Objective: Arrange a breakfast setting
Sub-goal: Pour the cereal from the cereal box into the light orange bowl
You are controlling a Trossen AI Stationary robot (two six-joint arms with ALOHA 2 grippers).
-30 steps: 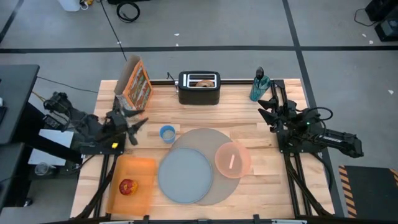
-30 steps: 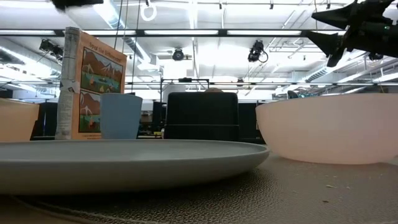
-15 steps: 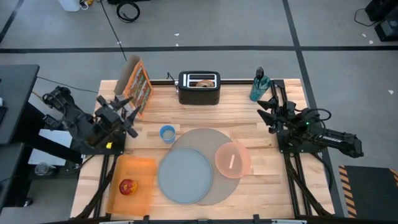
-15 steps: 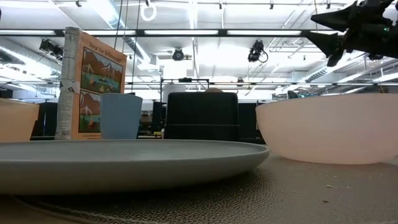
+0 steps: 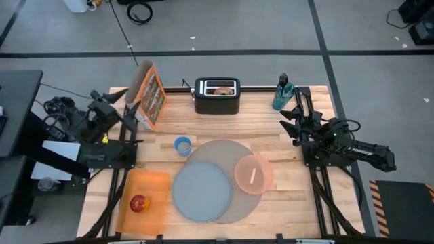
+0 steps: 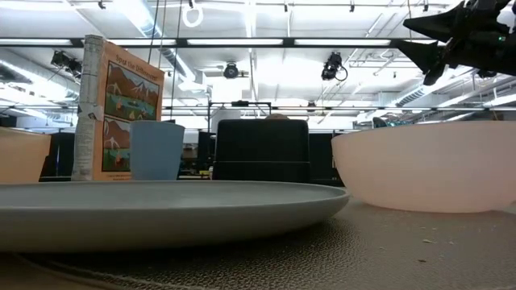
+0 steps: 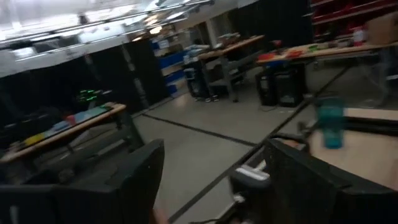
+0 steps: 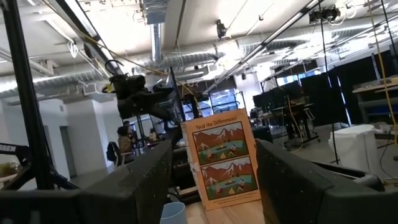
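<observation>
While both of my arms are hanging above the wooden table (image 5: 271,129), neither pincer is touching anything. My left gripper (image 5: 116,104) is sitting over the table's left rear corner, just beside an upright cereal box (image 5: 150,96), and its two dark fingers (image 7: 134,171) are spreading wide with nothing between them. My right gripper (image 5: 293,120) is waiting over the right edge of the table, near a teal bottle (image 5: 281,93) at the back; its fingers (image 8: 149,168) are also standing wide apart and empty, framing the cereal box across the table.

Toward the front middle of the table a large round grey mat (image 5: 224,150) is lying flat. A blue-grey plate (image 5: 201,191) is resting on the mat's front left part, overhanging its edge. A translucent pink bowl (image 5: 253,173) is sitting on the mat's right side, just beside the plate, and a pale strip inside it is looking like the spoon (image 5: 253,176), though I cannot tell for sure.

A small red apple (image 5: 139,203) is lying on an orange board (image 5: 152,186) at the front left, apart from the mat. A toasted bagel (image 5: 222,88) is sticking out of the black toaster (image 5: 217,96) at the back centre. A small blue cup (image 5: 182,145) is standing just behind the mat's left rim.
</observation>
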